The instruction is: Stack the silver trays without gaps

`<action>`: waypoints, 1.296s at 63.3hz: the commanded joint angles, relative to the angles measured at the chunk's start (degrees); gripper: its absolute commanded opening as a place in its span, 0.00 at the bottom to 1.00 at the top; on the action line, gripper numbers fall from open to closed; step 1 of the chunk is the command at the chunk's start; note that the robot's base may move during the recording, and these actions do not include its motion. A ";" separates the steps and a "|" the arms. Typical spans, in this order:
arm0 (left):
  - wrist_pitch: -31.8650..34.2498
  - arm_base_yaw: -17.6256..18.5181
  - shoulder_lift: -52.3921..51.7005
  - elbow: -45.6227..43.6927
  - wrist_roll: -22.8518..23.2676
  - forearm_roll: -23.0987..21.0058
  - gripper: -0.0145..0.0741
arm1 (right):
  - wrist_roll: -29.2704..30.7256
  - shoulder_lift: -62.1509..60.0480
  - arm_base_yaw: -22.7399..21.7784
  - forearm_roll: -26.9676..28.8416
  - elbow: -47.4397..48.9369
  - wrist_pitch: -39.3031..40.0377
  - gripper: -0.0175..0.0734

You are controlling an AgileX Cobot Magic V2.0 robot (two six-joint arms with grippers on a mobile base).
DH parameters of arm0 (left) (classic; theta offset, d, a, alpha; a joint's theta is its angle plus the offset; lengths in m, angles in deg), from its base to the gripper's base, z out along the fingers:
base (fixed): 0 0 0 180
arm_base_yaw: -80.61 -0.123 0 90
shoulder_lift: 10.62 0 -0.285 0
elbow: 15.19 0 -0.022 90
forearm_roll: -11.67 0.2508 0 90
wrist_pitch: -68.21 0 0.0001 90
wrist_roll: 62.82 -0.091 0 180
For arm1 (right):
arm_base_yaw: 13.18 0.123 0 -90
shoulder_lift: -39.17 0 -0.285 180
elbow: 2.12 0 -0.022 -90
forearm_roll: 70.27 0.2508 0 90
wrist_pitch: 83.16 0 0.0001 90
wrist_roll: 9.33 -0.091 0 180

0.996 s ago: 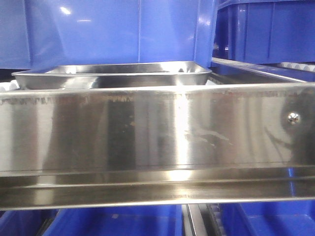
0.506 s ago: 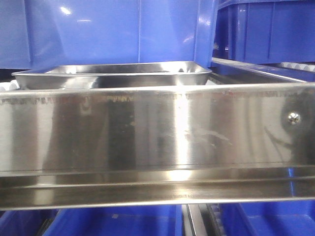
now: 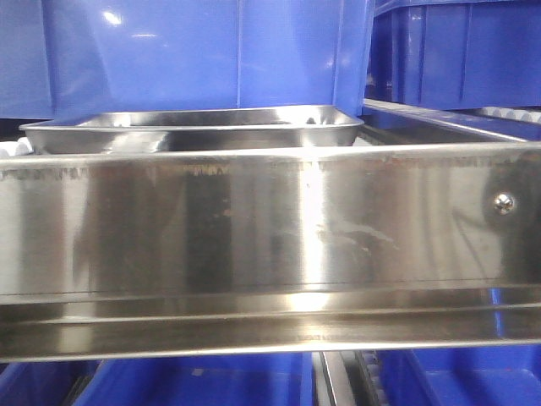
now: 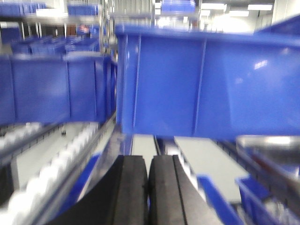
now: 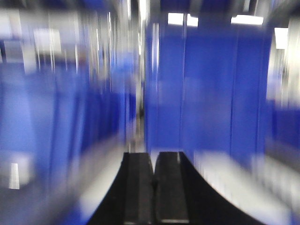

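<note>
Tray (image 3: 194, 128) is sitting behind the rail (image 3: 270, 228) in the front view, its rolled rim showing just above the rail's top edge, and a bin (image 3: 211, 51) is rising right behind it (whether a second tray is nesting under it I cannot tell, since the rail is hiding its lower part). A screw (image 3: 505, 202) is sitting near the rail's right end, and lower bins (image 3: 203, 381) are showing beneath the rail. I am holding my left pincer (image 4: 149, 161) clenched, its two black pads pressing together with nothing between them. It is pointing along a lane toward a big bin (image 4: 201, 84), with white rollers (image 4: 51, 168) running down the left side. A shiny rim (image 4: 267, 140) is glinting at the right of that view, too blurred for me to name. My right pincer (image 5: 153, 157) is clenched likewise, pads meeting on nothing. Everything around it is coming out smeared, so only its black pads are reading clearly.
</note>
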 commanded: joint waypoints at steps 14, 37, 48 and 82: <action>-3.74 0.30 -0.21 -6.05 0.40 -5.70 0.17 | -2.98 -0.10 -0.19 0.32 1.15 13.46 0.11; -26.18 0.30 9.87 -23.42 0.40 -5.33 0.17 | -4.56 -0.10 -0.19 -2.02 15.94 -19.09 0.11; -34.30 0.30 19.73 -32.26 0.40 -5.22 0.17 | -4.56 -0.10 -0.19 -2.33 20.39 -32.02 0.11; -34.88 0.30 27.69 -36.11 0.40 -12.60 0.17 | -4.56 1.65 -0.19 31.85 22.89 -43.73 0.11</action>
